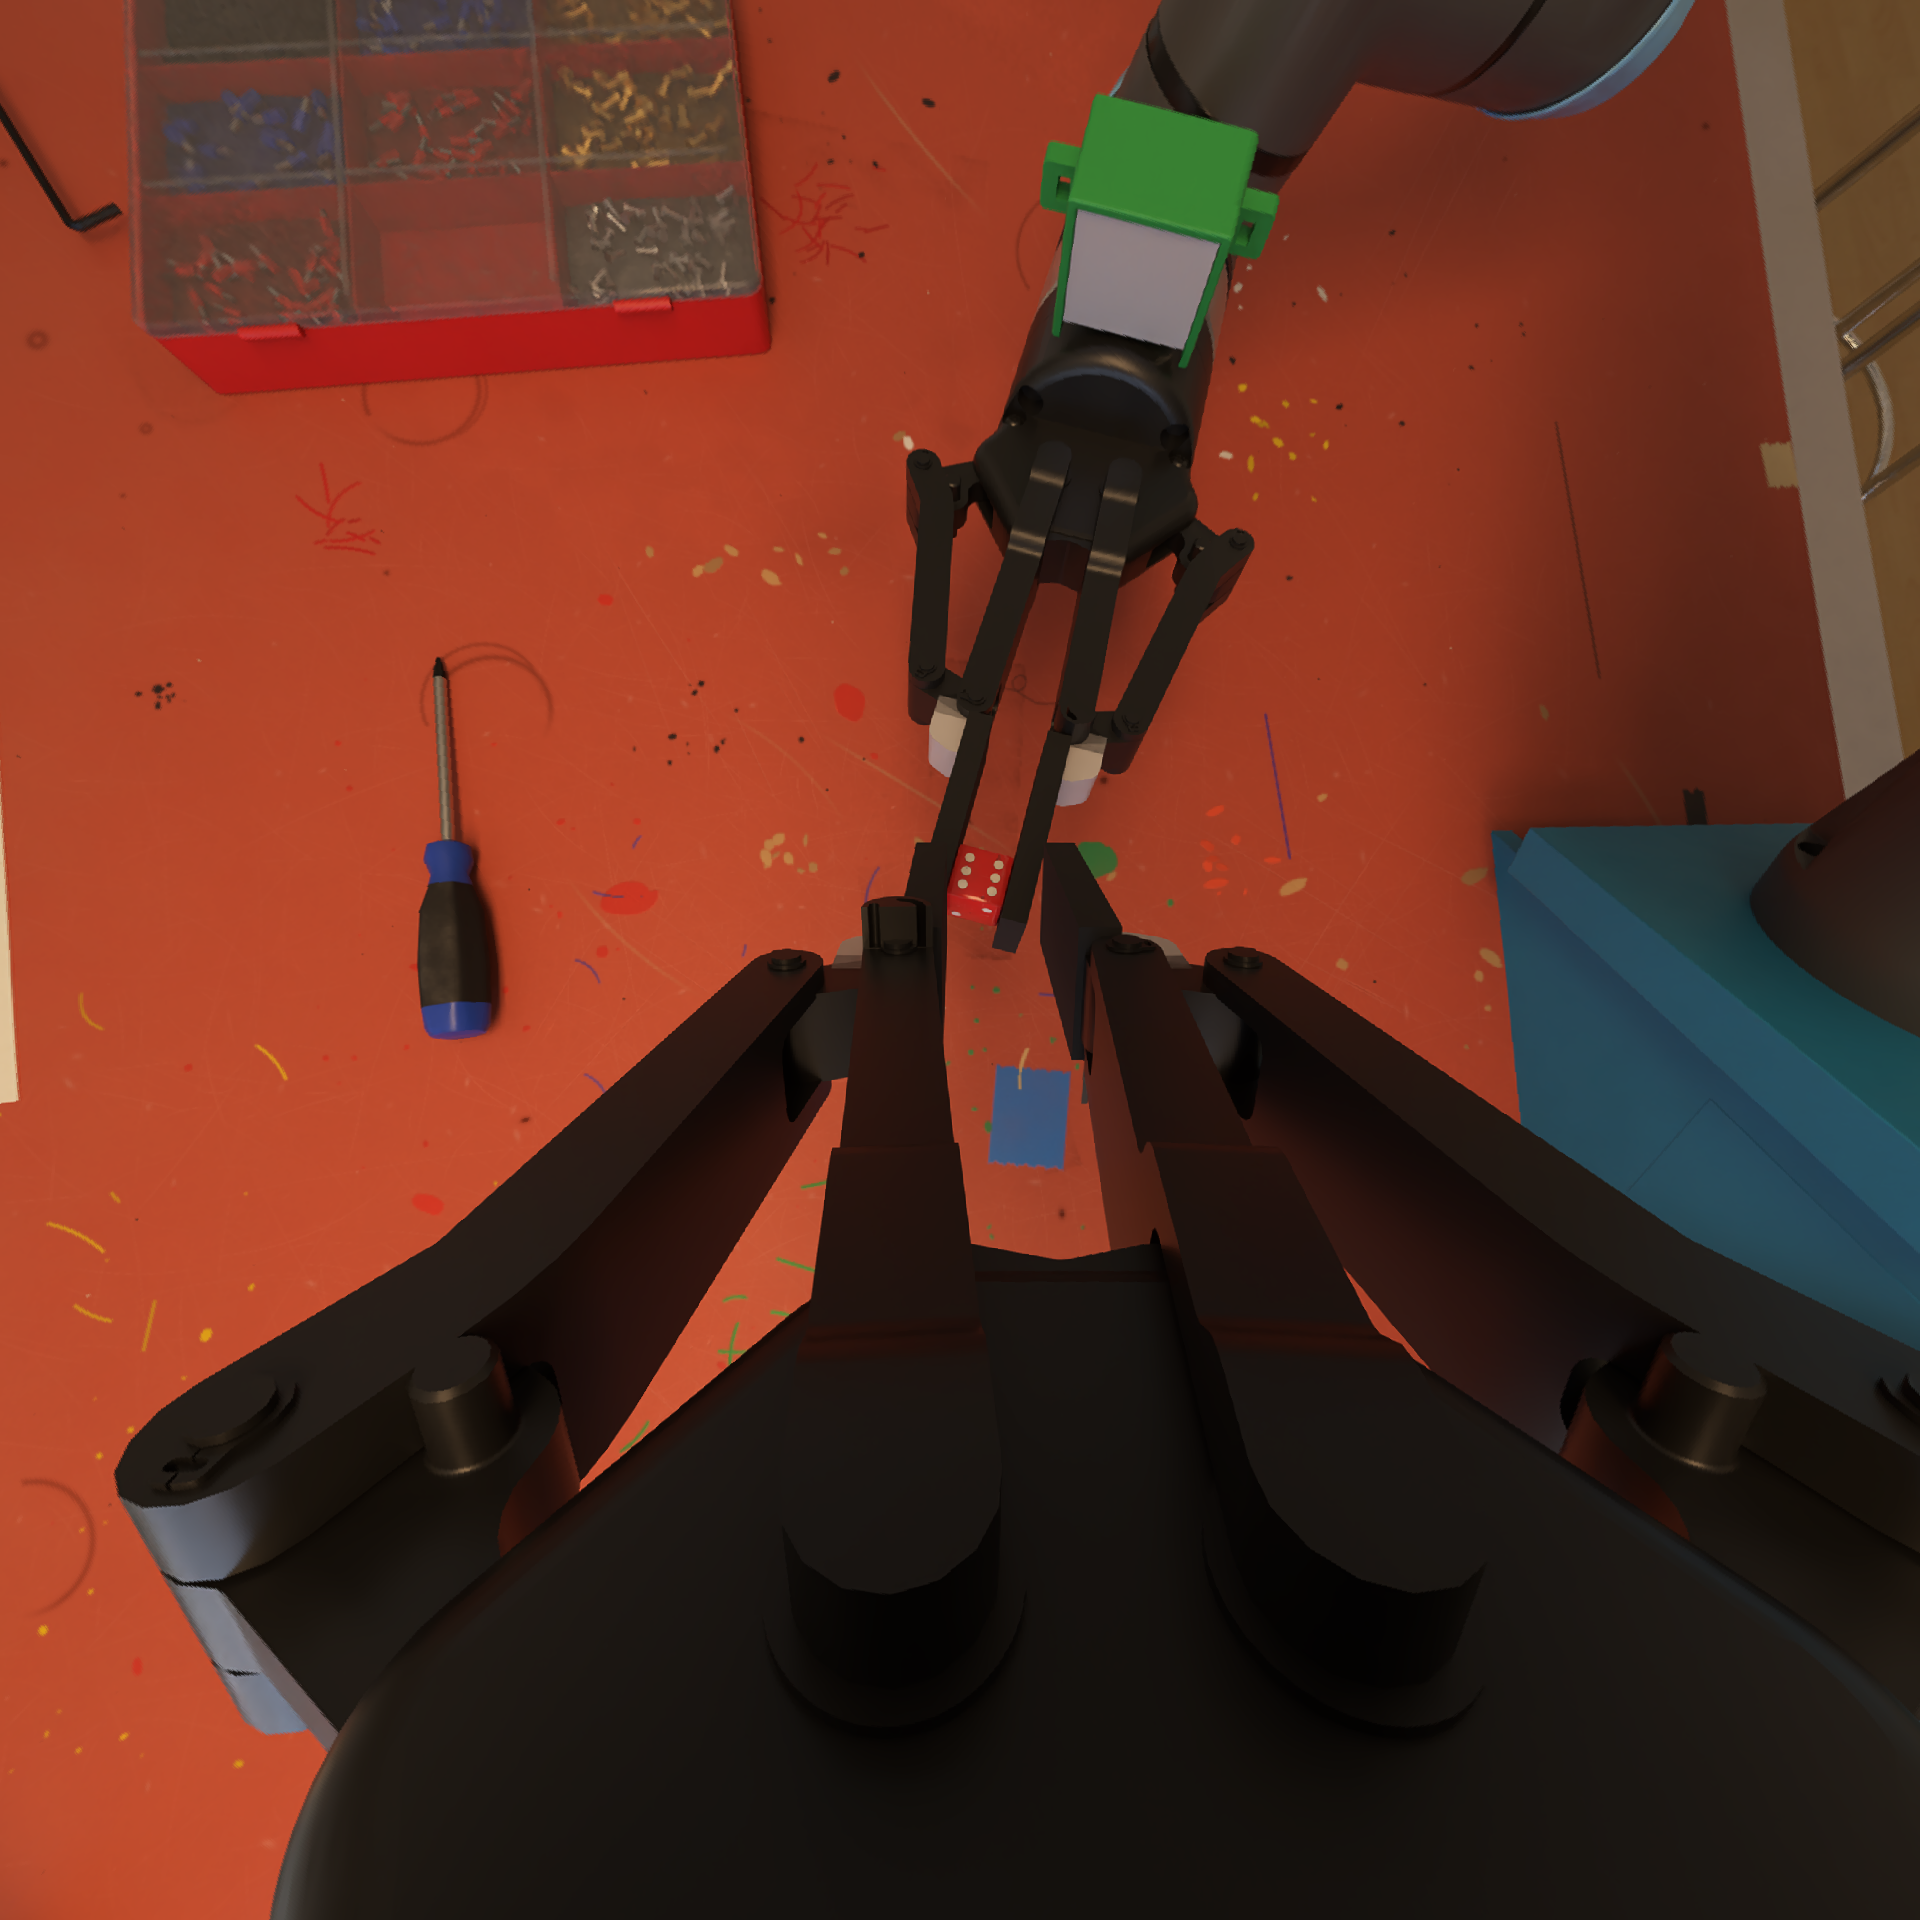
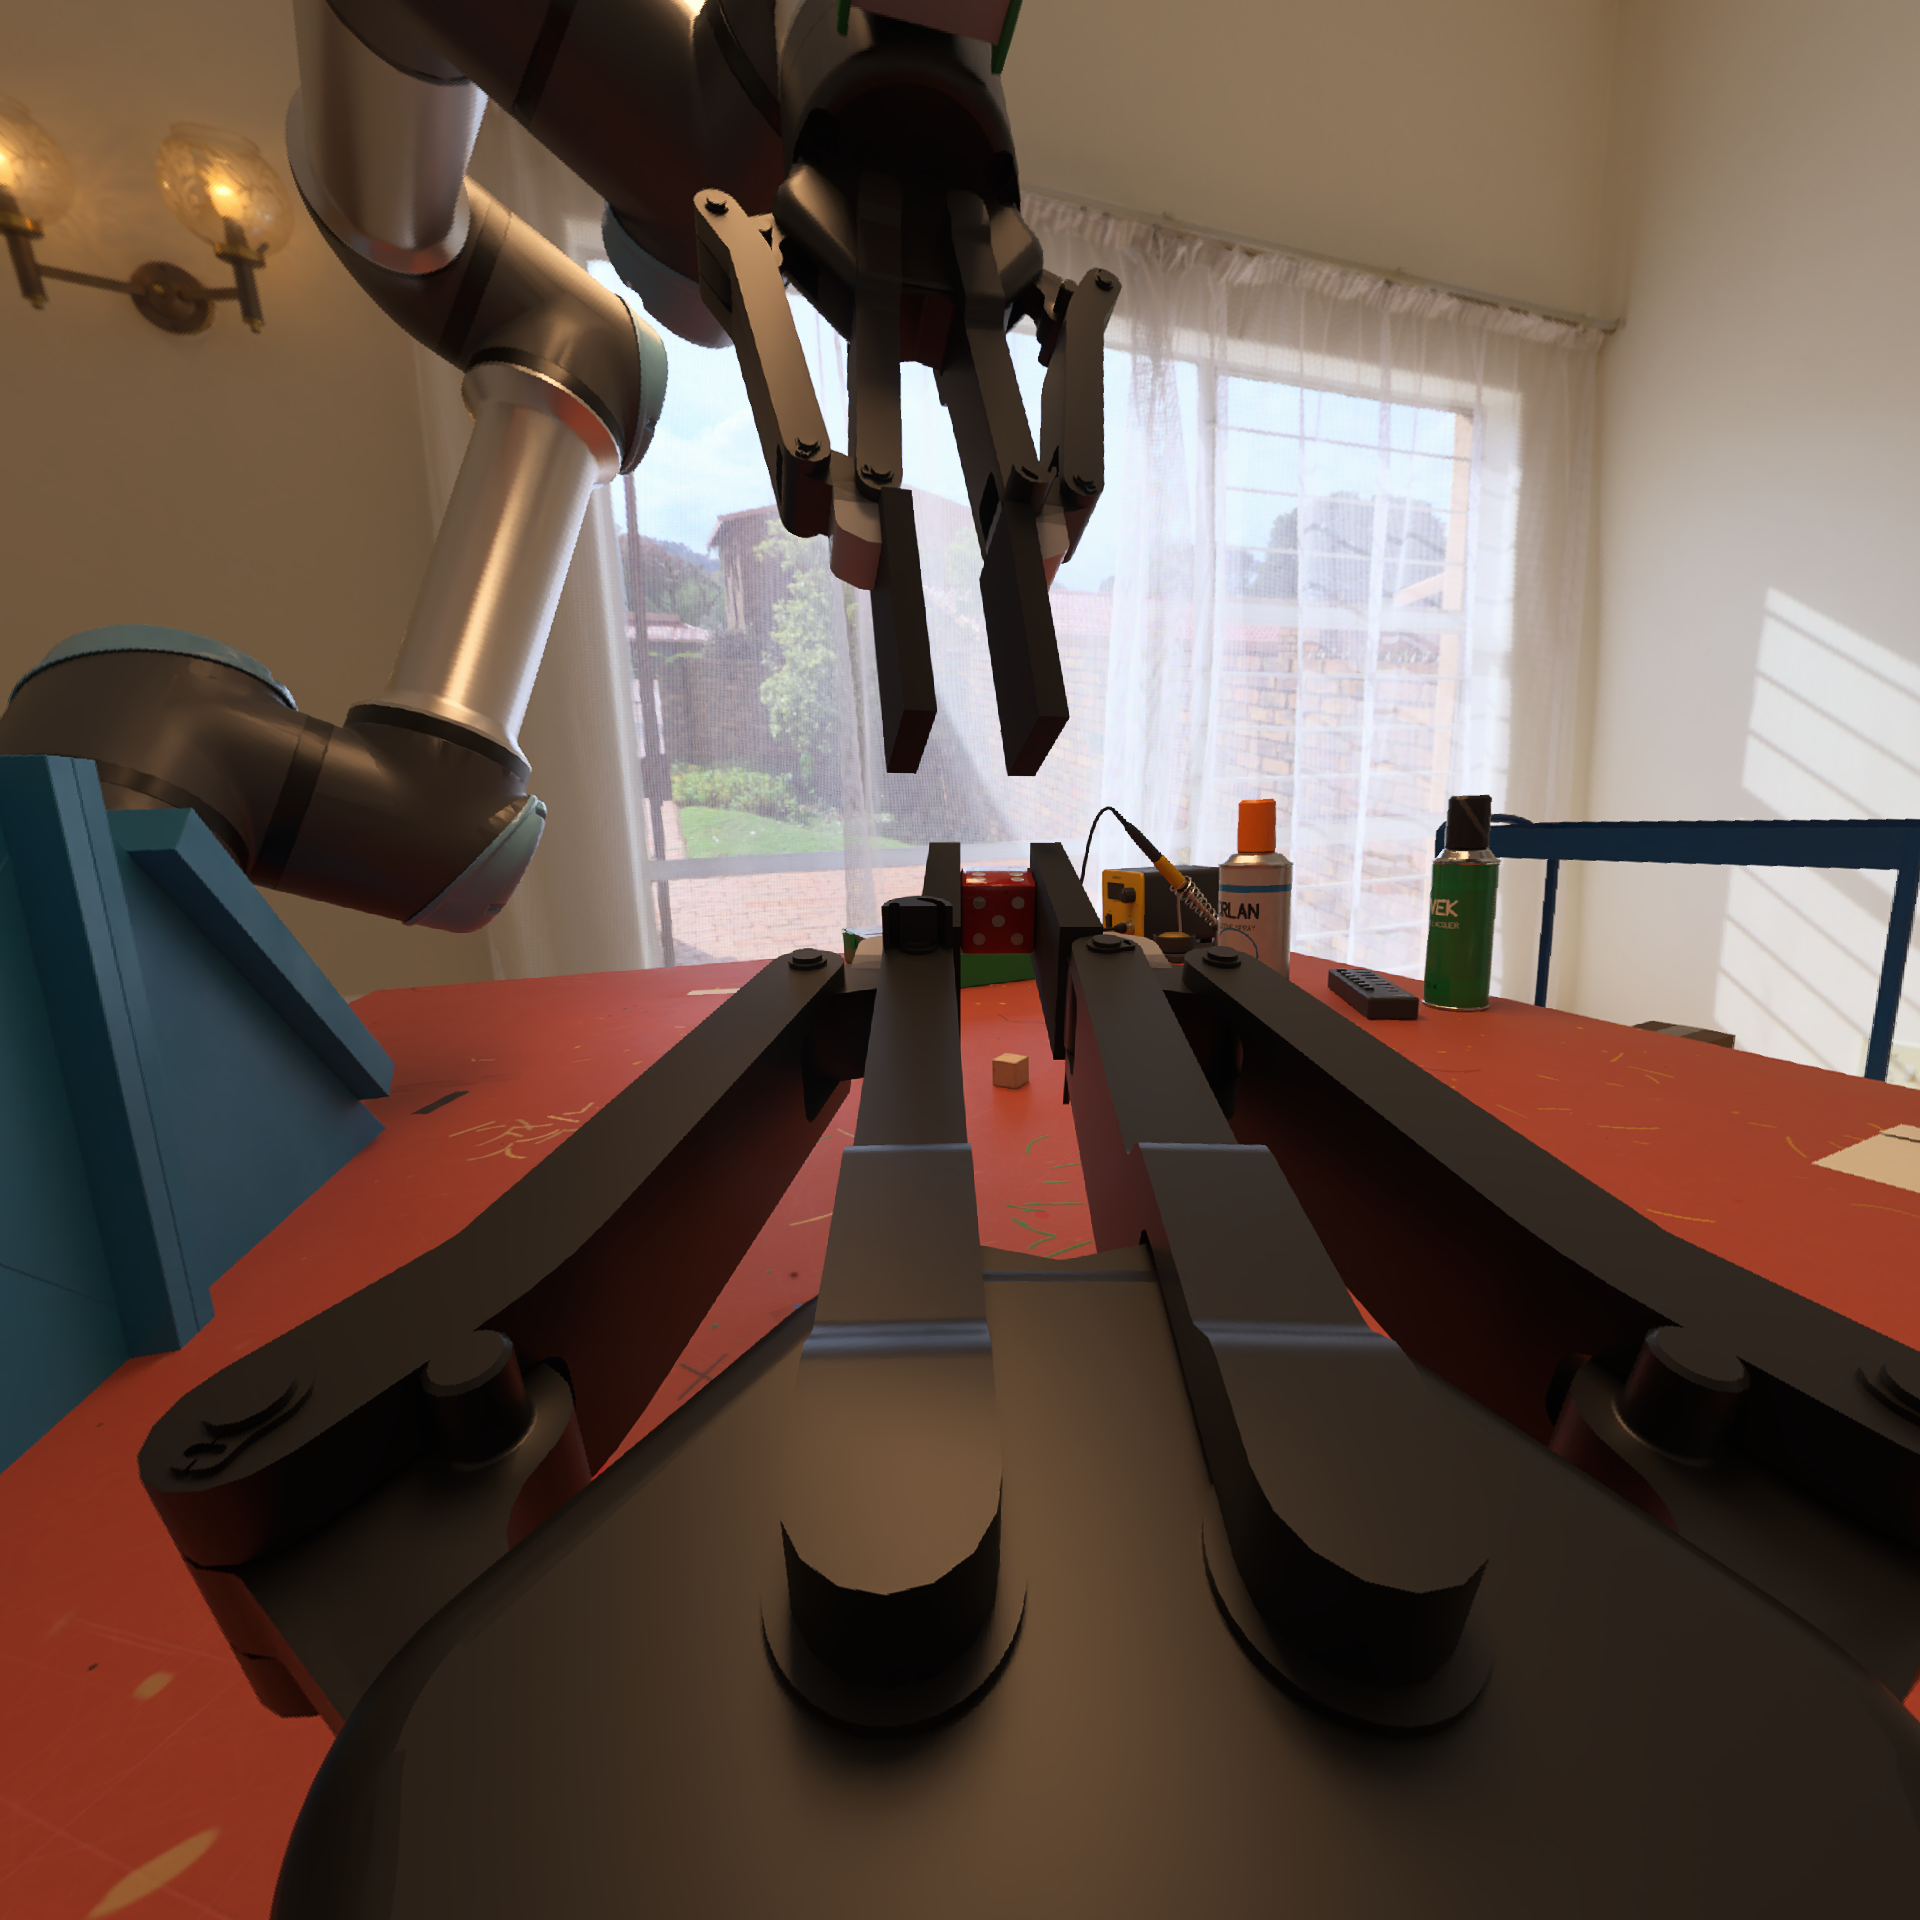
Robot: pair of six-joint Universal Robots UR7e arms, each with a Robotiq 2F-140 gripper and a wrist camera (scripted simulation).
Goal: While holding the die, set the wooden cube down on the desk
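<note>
My right gripper (image 2: 997, 883) is shut on the red die (image 2: 997, 912) with white pips and holds it above the red desk (image 2: 1558, 1122). The small wooden cube (image 2: 1009, 1070) rests on the desk beyond and below the die, touching neither gripper. My left gripper (image 2: 964, 743) hangs above the die pointing down, its fingers apart and empty. In the left wrist view my left gripper (image 1: 982, 914) looks straight down on the right gripper (image 1: 966, 914) and the die (image 1: 979, 883). The cube does not show there.
A red compartment box of small parts (image 1: 447, 177) and a blue-handled screwdriver (image 1: 454, 894) lie to the left. The blue arm base (image 1: 1683, 1039) stands on the right. Two spray cans (image 2: 1254, 883) (image 2: 1460, 914) and a soldering station (image 2: 1138, 894) line the far edge.
</note>
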